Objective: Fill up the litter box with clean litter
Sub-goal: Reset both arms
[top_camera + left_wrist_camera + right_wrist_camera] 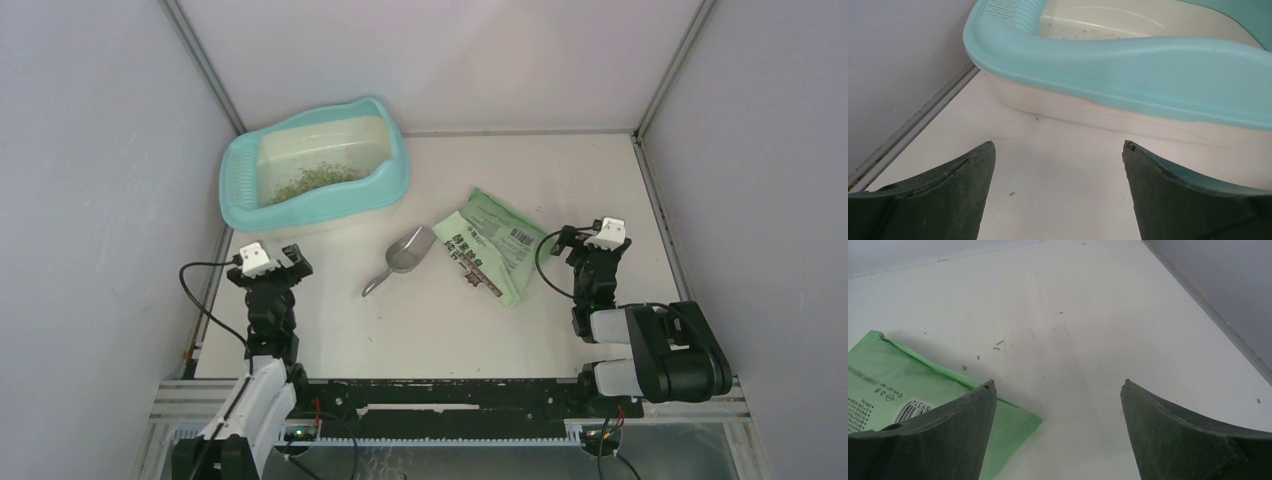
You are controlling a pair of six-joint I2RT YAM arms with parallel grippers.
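Observation:
The light turquoise litter box (236, 205) stands at the back left of the table, with a thin patch of green-beige litter (315, 180) on its cream floor. In the left wrist view its turquoise rim (1128, 65) fills the top. My left gripper (268, 256) hangs open just in front of the box, nothing between its fingers (953, 190). My right gripper (597, 238) is open too, beside the right edge of the flat green bag (488, 246); the bag's corner (908, 385) lies under its left finger.
A grey metal scoop (400, 258) lies on the table between the box and the bag, handle pointing near-left. Loose granules (998, 345) are scattered on the white surface. Grey walls close in at left, right and back.

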